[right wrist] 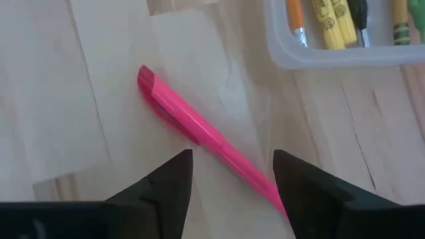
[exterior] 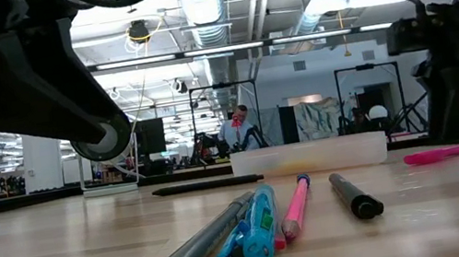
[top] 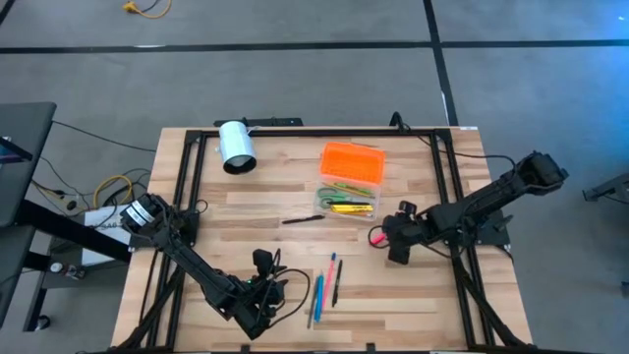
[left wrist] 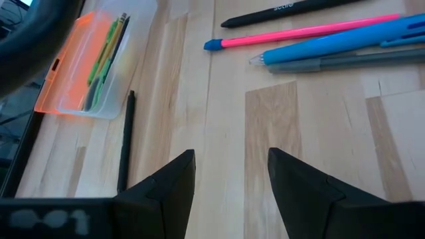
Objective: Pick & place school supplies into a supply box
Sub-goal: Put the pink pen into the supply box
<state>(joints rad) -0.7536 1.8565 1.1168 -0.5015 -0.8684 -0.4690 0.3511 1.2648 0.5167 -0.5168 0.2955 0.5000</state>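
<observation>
Supply box (top: 350,182) mid-table, pencils (top: 350,206) inside; loose pens (top: 325,284) near front edge, marker (top: 376,237) right of box.

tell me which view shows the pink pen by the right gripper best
The right wrist view: the pink pen lies large on bare wood between the open right gripper fingers. The high view shows only a small pink spot; the low view, a thin sliver; the left wrist view misses it.

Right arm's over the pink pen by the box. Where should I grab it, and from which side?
Take the pink pen at mid-barrel, coming straight down from above. It lies flat on the bare table, apart from the supply box, so nothing crowds it. It runs diagonally under the open right gripper, so I would probably turn the wrist until the fingers cross the barrel squarely.
</observation>
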